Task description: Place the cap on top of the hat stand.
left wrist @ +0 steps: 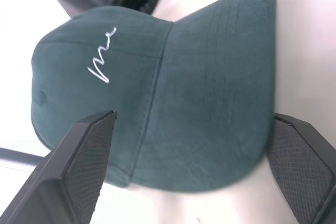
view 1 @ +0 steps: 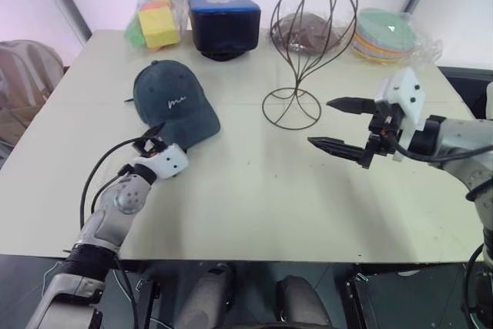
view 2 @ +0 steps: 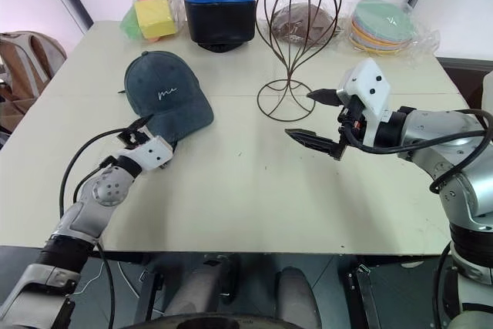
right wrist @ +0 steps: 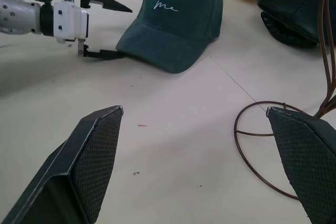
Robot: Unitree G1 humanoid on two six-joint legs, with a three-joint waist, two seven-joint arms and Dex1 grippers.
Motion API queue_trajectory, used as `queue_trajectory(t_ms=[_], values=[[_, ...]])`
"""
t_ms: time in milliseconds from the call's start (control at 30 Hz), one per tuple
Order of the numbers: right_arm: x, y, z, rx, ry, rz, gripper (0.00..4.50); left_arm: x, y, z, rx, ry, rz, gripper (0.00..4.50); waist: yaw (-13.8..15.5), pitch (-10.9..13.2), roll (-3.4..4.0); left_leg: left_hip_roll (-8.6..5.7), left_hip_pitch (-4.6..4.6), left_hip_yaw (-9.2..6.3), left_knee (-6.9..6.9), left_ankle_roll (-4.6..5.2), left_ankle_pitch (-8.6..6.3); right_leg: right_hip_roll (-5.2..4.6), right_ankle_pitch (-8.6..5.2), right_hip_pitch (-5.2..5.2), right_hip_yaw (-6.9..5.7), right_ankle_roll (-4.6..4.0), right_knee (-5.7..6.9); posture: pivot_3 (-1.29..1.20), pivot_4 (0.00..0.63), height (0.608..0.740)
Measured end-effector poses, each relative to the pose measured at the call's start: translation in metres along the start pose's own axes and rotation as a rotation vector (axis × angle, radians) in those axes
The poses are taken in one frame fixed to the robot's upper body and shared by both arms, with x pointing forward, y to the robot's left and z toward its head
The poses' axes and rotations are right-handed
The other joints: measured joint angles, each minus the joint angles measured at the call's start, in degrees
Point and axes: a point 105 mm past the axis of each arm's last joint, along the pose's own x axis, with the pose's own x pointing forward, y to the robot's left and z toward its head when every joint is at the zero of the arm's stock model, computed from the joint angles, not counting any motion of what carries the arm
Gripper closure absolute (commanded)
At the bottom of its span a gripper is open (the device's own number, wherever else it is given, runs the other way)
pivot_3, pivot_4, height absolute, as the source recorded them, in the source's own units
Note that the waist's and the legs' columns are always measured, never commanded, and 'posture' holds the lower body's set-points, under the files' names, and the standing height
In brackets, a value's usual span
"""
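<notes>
- Head views: the cap (view 1: 174, 102) is dark teal-grey fabric with a small white script on the front and a curved brim. It lies flat on the pale table (view 1: 254, 198), on the robot's left side, brim toward the robot.
- The left gripper (view 1: 154, 139) sits at the brim's near edge, fingers spread apart, nothing held. Whether a finger touches the brim I cannot tell from here.
- The hat stand (view 1: 308, 44), a thin dark wire globe on a stem with a ring base, stands upright to the right of the cap, well apart from it and bare on top.
- The right gripper (view 1: 339, 125) hovers just beside the ring base, jaws wide apart and empty.
- Behind, along the far edge: a bagged yellow block (view 1: 158, 25), a dark blue box (view 1: 224, 21), a brown item in plastic (view 1: 304, 32) behind the cage, stacked plates (view 1: 385, 35).
- Left wrist view: the brim fills the space between the two black fingers (left wrist: 79, 166), which stand either side of it.
- Right wrist view: the cap (right wrist: 176, 22) lies beyond the open fingers (right wrist: 86, 166); the left gripper (right wrist: 102, 27) brackets the brim's edge; the stand's ring (right wrist: 262, 150) lies close by.
</notes>
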Motion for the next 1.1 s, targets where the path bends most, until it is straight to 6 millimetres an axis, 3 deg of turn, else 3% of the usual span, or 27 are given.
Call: queue_trajectory(t_ms=[300,400,467,633,1100], values=[[0.0,-0.001,0.001,-0.006,-0.005,-0.007,0.0,0.008,0.003,-0.005,0.066,0.014,0.094,0.03,-0.4,0.0,-0.01,0.01,-0.01,0.02,-0.01,0.0,0.0,0.04,0.0,0.07,0.03,0.01,0.11,0.0,0.15,0.74],[0.0,-0.001,0.001,-0.009,-0.007,-0.008,0.0,0.008,0.001,-0.007,0.066,0.018,0.093,0.86,-0.4,0.0,-0.01,0.01,-0.01,0.03,-0.01,0.0,0.0,0.04,0.0,0.06,0.04,0.01,0.11,0.0,0.15,0.74],[0.0,-0.001,0.001,-0.011,-0.007,-0.009,0.0,0.006,-0.005,-0.01,0.062,0.025,0.083,1.96,-0.5,0.0,-0.01,0.01,-0.02,0.05,-0.02,0.0,0.0,0.04,0.0,0.05,0.05,0.01,0.11,0.0,0.15,0.74],[-0.001,-0.002,0.001,-0.015,-0.001,-0.012,0.0,0.004,0.008,-0.005,0.069,-0.011,0.161,4.44,-0.2,-0.1,0.13,-0.01,0.02,0.04,0.0,0.0,0.0,0.01,0.0,-0.02,0.05,0.01,0.09,0.0,0.15,0.74],[-0.003,-0.003,0.001,-0.021,0.01,-0.014,0.0,-0.008,0.013,-0.004,0.13,-0.066,0.252,4.44,-0.4,-0.2,0.13,0.0,-0.04,0.05,-0.01,0.01,0.0,0.03,0.01,0.01,0.07,0.01,0.12,0.0,0.15,0.74]])
